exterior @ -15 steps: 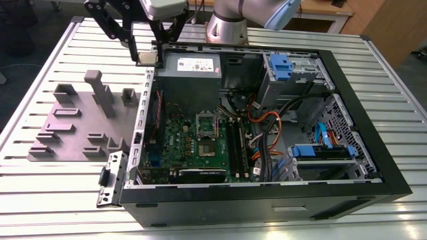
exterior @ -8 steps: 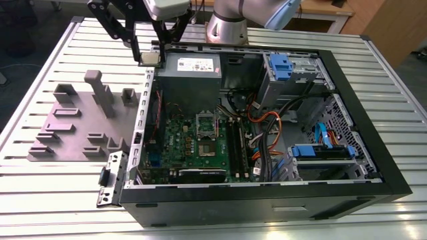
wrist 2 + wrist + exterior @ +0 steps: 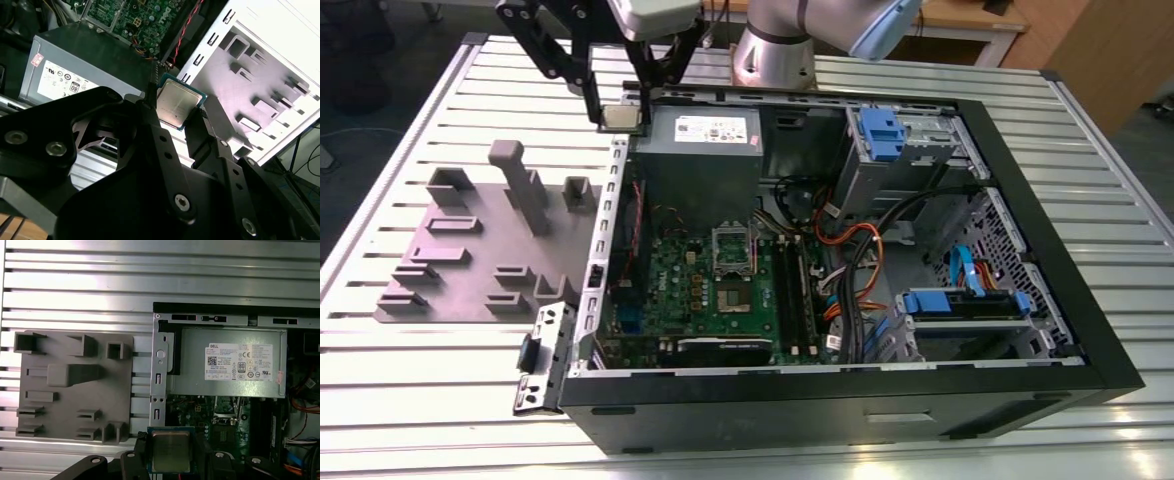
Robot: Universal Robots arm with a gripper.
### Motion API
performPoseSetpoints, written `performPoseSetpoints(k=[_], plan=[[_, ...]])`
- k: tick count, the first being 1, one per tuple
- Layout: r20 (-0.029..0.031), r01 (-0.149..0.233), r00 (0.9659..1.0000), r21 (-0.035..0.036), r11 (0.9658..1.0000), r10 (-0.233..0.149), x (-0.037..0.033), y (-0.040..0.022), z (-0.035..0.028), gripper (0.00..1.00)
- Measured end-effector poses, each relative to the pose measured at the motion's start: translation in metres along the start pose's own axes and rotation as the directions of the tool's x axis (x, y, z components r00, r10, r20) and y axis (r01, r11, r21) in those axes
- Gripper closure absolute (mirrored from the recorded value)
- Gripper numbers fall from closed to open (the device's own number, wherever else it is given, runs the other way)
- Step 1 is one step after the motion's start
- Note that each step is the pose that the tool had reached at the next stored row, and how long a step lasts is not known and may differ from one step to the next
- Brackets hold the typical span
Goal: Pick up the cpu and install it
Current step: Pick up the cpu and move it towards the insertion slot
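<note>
Exterior view: a slatted metal worktop (image 3: 400, 400) carries an open computer case (image 3: 854, 400) lying on its side with its inside showing. The robot arm (image 3: 774, 40) rises just beyond the case's far end. Just beside the case, on the exterior view's left, a grey moulded holder plate (image 3: 467, 270) with raised blocks and slots lies flat. Inside the case, at the end nearest the arm, sits a big grey box (image 3: 700, 150) with a white label. Next to that box, along the case wall that faces the holder plate, lies the green board (image 3: 680, 280). A rectangular black-and-metal socket frame (image 3: 734, 265) sits near the middle of the board. Bundles of orange, black and blue cable and blue-tabbed drive bays fill the other side of the case. The black claw (image 3: 616, 118) hangs over the case's rim at the corner where the grey box meets the wall beside the holder plate. It is closed on the cpu (image 3: 616, 117). In the second wrist view two black fingers (image 3: 150, 115) press against opposite edges of the chip. The chip's silvery top and darker blue-green rim are in plain sight between them. In both wrist views the cpu is held clear of everything below. It is well apart from the socket frame on the board inside the case.
</note>
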State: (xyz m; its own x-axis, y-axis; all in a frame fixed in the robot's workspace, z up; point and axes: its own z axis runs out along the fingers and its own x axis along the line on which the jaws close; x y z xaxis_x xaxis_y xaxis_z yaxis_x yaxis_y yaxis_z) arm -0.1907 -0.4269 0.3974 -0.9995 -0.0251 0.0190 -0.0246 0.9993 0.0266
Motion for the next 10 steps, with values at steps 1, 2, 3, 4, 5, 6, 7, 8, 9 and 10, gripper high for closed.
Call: performPoseSetpoints(k=[1,2,3,4,5,6,7,8,9,10], plan=[[0.0000,0.000,1.0000,-0.0001,1.0000,0.000,-0.0002,0.0000,0.0000,0.53],[0.0001,0.000,1.0000,-0.0001,1.0000,0.000,-0.0009,0.0000,0.0000,0.53],[0.0000,0.000,1.0000,0.0001,1.0000,0.000,-0.0022,0.0000,-0.0001,0.53],[0.0000,0.000,1.0000,0.0000,1.0000,0.000,-0.0039,-0.0001,-0.0001,0.53],[0.0001,0.000,1.0000,-0.0001,1.0000,0.000,-0.0062,-0.0001,-0.0001,0.53],[0.0001,0.000,1.0000,-0.0001,1.0000,0.000,-0.0086,-0.0002,-0.0001,0.53],[0.0001,0.000,1.0000,-0.0001,1.0000,0.000,-0.0108,-0.0002,-0.0002,0.53],[0.0000,0.000,1.0000,-0.0001,1.0000,0.000,-0.0125,-0.0003,-0.0002,0.53],[0.0001,0.000,1.0000,-0.0001,1.0000,0.000,-0.0147,-0.0004,-0.0002,0.53],[0.0000,0.000,1.0000,-0.0001,1.0000,0.000,-0.0176,-0.0004,-0.0003,0.53]])
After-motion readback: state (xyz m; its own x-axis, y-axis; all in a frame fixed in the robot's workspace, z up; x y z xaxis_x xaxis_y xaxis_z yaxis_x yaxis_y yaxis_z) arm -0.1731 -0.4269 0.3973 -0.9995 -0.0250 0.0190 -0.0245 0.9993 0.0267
